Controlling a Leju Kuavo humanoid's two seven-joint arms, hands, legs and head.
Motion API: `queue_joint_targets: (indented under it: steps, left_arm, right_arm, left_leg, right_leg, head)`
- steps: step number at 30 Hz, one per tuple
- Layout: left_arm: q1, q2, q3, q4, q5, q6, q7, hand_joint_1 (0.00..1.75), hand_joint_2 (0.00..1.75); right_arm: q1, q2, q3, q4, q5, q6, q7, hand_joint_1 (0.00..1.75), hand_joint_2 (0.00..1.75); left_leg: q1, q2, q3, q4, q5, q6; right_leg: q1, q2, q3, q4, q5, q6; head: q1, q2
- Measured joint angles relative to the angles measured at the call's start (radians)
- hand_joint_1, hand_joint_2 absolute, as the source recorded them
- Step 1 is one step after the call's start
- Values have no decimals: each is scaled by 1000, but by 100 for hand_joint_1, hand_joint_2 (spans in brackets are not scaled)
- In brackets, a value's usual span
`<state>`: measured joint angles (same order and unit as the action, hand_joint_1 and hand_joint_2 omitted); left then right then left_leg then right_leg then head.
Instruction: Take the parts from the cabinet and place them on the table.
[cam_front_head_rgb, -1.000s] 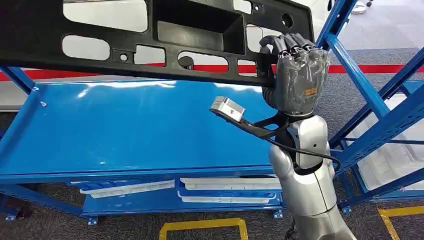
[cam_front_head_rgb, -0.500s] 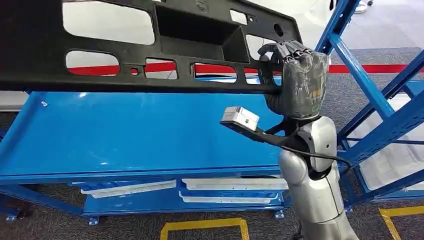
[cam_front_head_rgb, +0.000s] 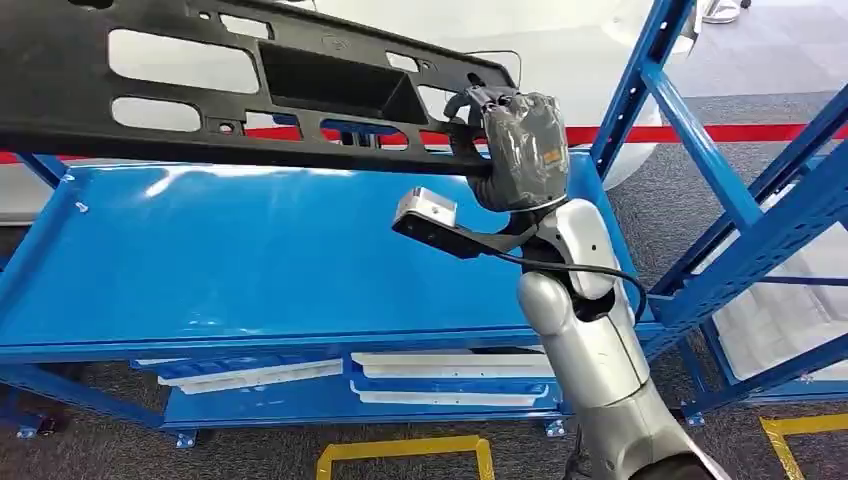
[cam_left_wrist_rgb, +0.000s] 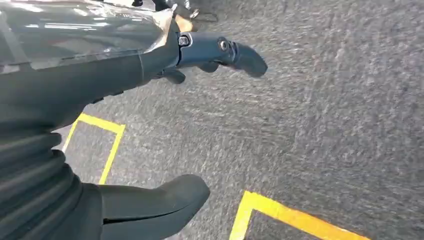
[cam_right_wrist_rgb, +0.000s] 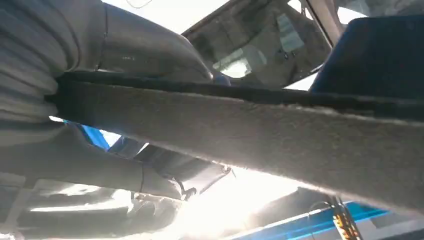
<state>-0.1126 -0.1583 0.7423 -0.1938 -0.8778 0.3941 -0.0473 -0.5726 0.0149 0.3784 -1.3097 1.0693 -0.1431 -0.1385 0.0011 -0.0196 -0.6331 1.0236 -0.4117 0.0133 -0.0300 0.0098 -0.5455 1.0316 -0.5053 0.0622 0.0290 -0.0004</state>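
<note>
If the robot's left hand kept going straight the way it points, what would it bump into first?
Probably the grey carpet floor. The left hand hangs empty, fingers apart, pointing at the floor, with nothing between; depth is hard to judge.

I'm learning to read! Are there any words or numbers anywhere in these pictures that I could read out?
No text here can be read.
Orange mark on the back of the right hand: too small and blurred.
Round moulded mark on the black plastic part, above its recess: too faint.
Blue table: no writing visible.
</note>
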Motion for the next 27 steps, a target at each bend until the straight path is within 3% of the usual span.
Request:
queue_joint_targets:
  steps: [1, 2, 4, 5, 6, 7, 8, 10, 11, 12, 14, 15, 16, 17, 19, 20, 21, 22, 23, 25, 26, 27]
  left_arm:
    - [1, 3, 1, 0, 2, 0, -2, 0, 175]
    - [1, 2, 2, 0, 6, 0, -3, 0, 175]
    - [1, 3, 8, 0, 9, 0, -7, 0, 175]
    - [1, 3, 11, 0, 11, 0, -9, 0, 175]
    - [2, 3, 14, 0, 14, 0, -9, 0, 175]
    - [4, 3, 16, 0, 18, 0, -10, 0, 175]
    - [7, 3, 18, 0, 19, 0, -11, 0, 175]
    - [7, 5, 24, 0, 19, 0, -14, 0, 175]
    - [6, 5, 24, 0, 19, 0, -15, 0, 175]
    - [6, 5, 24, 0, 19, -1, -16, 0, 175]
    - [7, 6, 25, 0, 19, -1, -17, 0, 175]
    - [8, 7, 26, 0, 19, -1, -17, 0, 175]
    - [8, 7, 27, 0, 19, -1, -17, 0, 175]
    - [6, 6, 28, 0, 19, -1, -18, 0, 175]
    - [6, 9, 30, 0, 19, -2, -17, 0, 175]
    - [8, 10, 31, 0, 18, -4, -9, 0, 175]
    - [10, 10, 31, 0, 17, -7, -2, 0, 175]
    - [12, 10, 31, 0, 16, -8, 0, 0, 175]
    - [13, 10, 31, 0, 16, -8, 1, 0, 175]
    - [15, 11, 31, 0, 14, -8, 3, 0, 175]
    - [16, 11, 31, 0, 13, -8, 5, 0, 175]
    - [16, 11, 31, 0, 13, -8, 8, 0, 175]
  right_arm:
    - [-7, 5, 2, 9, 0, 0, -2, 175, 175]
    - [-14, 12, 5, 15, -2, 0, -4, 175, 175]
    - [-24, 24, 12, 27, -2, 0, -5, 175, 175]
    - [-26, 27, 16, 34, -3, 0, -5, 175, 175]
    - [-26, 29, 18, 39, -3, 0, -5, 175, 175]
    - [-26, 32, 19, 44, -3, 0, -5, 175, 175]
    - [-27, 33, 21, 48, -2, 0, -5, 175, 175]
    - [-35, 38, 22, 54, -2, 0, -5, 175, 175]
    - [-41, 41, 23, 55, -2, 0, -5, 175, 175]
    - [-50, 42, 23, 56, -3, 0, -5, 175, 175]
    - [-53, 47, 24, 61, -3, 0, -5, 175, 175]
    - [-53, 47, 25, 62, -3, 0, -5, 175, 175]
    - [-54, 46, 26, 64, -3, 0, -5, 175, 175]
    - [-55, 45, 26, 66, -3, 0, -6, 175, 175]
    - [-55, 44, 28, 70, -4, 0, -7, 175, 175]
    - [-54, 43, 29, 72, -5, 0, -7, 175, 175]
    - [-53, 43, 31, 75, -5, 0, -7, 175, 175]
    - [-50, 43, 32, 76, -5, 0, -6, 175, 175]
    - [-49, 43, 33, 77, -4, 0, -5, 175, 175]
    - [-49, 43, 37, 77, 0, 0, -3, 175, 175]
    - [-50, 44, 38, 76, 1, 0, -3, 175, 175]
    - [-51, 46, 40, 76, 2, 0, -3, 175, 175]
  left_leg:
    - [4, 3, -6, 5, -11, -6]
    - [5, 8, -16, 31, -45, -13]
    - [9, 12, -67, 177, -142, -24]
    - [11, 13, -93, 248, -174, -27]
    - [11, 13, -104, 292, -187, -29]
    - [12, 13, -94, 292, -178, -28]
    - [12, 14, -62, 250, -151, -26]
    - [13, 16, 55, 71, -81, -22]
    - [13, 15, 91, 7, -96, -20]
    - [5, 11, 99, -5, -90, -15]
    - [-3, 10, 91, -3, -86, -8]
    - [-6, 11, 88, -3, -80, 0]
    - [0, 15, 84, -20, -67, 15]
    - [1, 20, 80, -22, -56, 22]
    - [-1, 20, 56, -21, -41, 37]
    - [-3, 21, 45, -20, -32, 39]
    - [-6, 21, 31, -20, -23, 41]
    - [-9, 21, 20, -19, -15, 42]
    - [-10, 21, 9, -18, -7, 41]
    - [-12, 19, -8, -15, 6, 38]
    - [-12, 18, -13, -12, 12, 35]
    - [-18, 17, -21, -10, 19, 28]
  right_leg:
    - [-11, -1, -3, -3, 6, -12]
    - [-9, -3, -9, -3, 12, -21]
    - [-4, -7, -22, -2, 21, -37]
    - [-1, -9, -28, -2, 25, -42]
    - [1, -11, -34, -2, 29, -47]
    - [2, -12, -38, -1, 33, -49]
    - [3, -12, -42, -1, 35, -46]
    - [2, -11, -46, 0, 41, -42]
    - [4, -12, -47, -1, 44, -38]
    - [10, -12, -52, 0, 50, -30]
    - [6, -13, -53, -2, 59, -16]
    - [4, -13, -54, -7, 66, -6]
    - [7, -13, -58, -3, 64, 0]
    - [5, -11, -74, 15, 36, -7]
    - [8, -11, -114, 132, -52, -26]
    - [8, -11, -137, 210, -91, -29]
    - [9, -11, -152, 275, -112, -26]
    - [9, -11, -146, 292, -108, -19]
    - [10, -11, -119, 266, -87, -10]
    - [14, -11, -21, 119, -29, 1]
    - [18, -11, 35, 33, -21, -5]
    - [24, -11, 81, -34, -41, -19]
  head:
    - [0, 0]
    - [-1, 0]
    - [-3, 0]
    - [-3, 0]
    - [-3, 0]
    - [-3, 0]
    - [-3, 0]
    - [-3, 0]
    - [-3, 0]
    - [-2, 0]
    - [-2, 0]
    - [-2, 0]
    - [-2, 0]
    - [-2, 0]
    - [1, 0]
    - [1, 0]
    - [1, 0]
    - [1, 0]
    - [1, 0]
    - [1, 0]
    - [1, 0]
    - [1, 0]
